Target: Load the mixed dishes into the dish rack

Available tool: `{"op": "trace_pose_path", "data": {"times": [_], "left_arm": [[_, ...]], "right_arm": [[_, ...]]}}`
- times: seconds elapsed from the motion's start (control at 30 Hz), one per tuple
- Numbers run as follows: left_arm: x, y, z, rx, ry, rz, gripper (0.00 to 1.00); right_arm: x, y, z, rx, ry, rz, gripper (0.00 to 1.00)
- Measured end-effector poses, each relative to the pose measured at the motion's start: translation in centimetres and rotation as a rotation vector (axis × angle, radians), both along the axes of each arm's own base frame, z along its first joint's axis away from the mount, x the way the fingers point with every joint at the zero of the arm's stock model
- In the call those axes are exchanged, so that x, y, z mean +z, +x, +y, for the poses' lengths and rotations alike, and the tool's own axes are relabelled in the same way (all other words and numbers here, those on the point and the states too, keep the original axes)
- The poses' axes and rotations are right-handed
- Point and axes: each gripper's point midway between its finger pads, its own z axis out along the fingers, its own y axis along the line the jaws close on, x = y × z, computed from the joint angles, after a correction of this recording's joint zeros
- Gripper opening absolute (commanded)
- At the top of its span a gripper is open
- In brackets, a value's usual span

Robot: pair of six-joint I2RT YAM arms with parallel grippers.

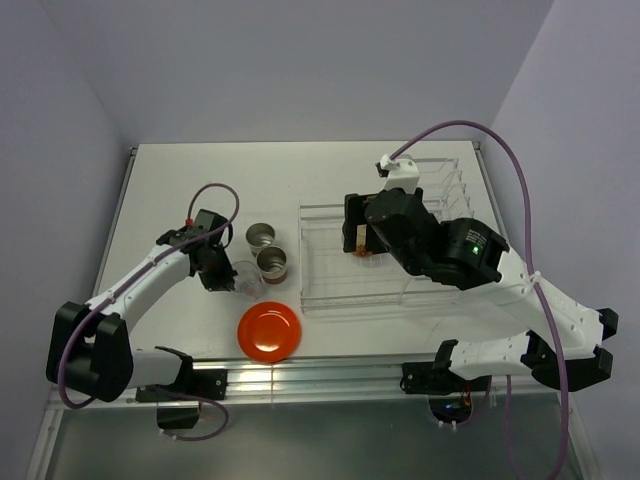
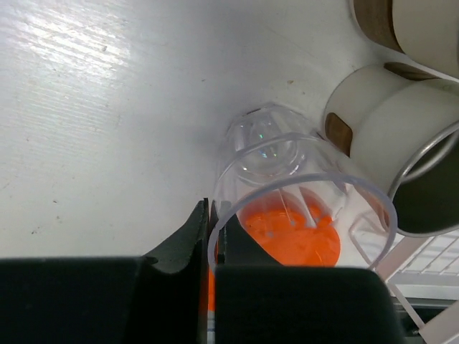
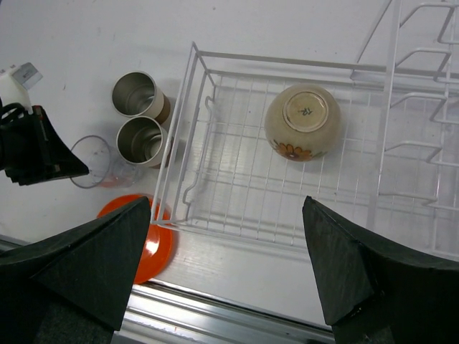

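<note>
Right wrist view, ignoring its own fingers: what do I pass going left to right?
left gripper → clear glass → two cups → dish rack, left wall → upturned bowl → plate slots. The orange plate overlaps the glass and cups, so it is left out.

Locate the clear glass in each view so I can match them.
Top external: glass left of centre.
Left wrist: glass centre, filling the lower half.
Right wrist: glass far left, mid-height.
Shared landmark: two cups right beside it.
</note>
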Motion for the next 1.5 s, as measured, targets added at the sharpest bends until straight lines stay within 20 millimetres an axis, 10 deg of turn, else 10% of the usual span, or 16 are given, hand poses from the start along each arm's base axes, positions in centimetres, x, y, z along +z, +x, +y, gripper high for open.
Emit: {"op": "trace_pose_path", "data": {"times": [0.3,0.73,1.17,1.5], "left_arm": [[2.8,-1.2,1.3,0.031,-0.005,-0.037,0.00],[20.9,-1.0,-2.0,-0.052,-0.326,-0.484,0.00],[20.6,-4.0,-10.8,-0.190,-1.036,-0.368,0.00],[25.5,-6.2,-11.9,-0.289,-1.424,-0.384,0.00]], "right_arm": [[-1.0,-0.1,0.1,0.007,-0.015,0.019,0.94],[-0.5,-2.2,3.8,0.193,0.151,0.067,0.95],[3.6,-5.6,7.0,0.483,0.472,0.053,0.96],[2.9,-6.4,8.5,0.613,0.603,0.114,0.96]]}}
